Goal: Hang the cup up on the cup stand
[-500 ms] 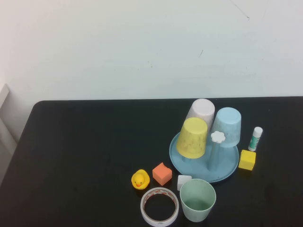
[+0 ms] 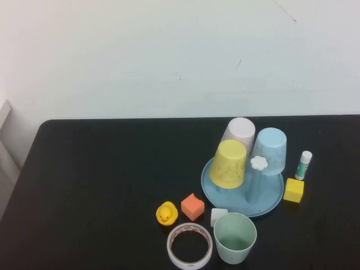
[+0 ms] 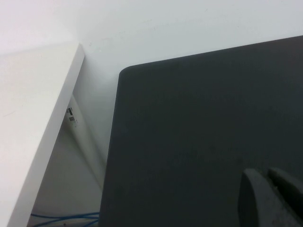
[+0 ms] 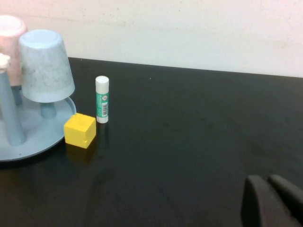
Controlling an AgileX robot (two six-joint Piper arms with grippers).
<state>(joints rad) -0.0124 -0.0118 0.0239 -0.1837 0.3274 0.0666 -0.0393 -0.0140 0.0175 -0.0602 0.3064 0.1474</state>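
mint-green cup (image 2: 234, 238) stands upright, mouth up, at lower right of the high view, just below the cup stand (image 2: 243, 194). a small white block (image 2: 218, 216) sits between them; tape ring (image 2: 189, 245), orange cube (image 2: 192, 206) and rubber duck (image 2: 166, 214) lie to its left. stand carries yellow cup (image 2: 229, 163), pink cup (image 2: 238, 133) and light blue cup (image 2: 269, 150) upside down. nothing differs from the earlier frame. only the wrist views show the arms: left gripper (image 3: 272, 196) clenched over bare table (image 3: 199, 132), right gripper (image 4: 270, 198) clenched, well apart from glue stick (image 4: 102, 106) and yellow cube (image 4: 80, 130).
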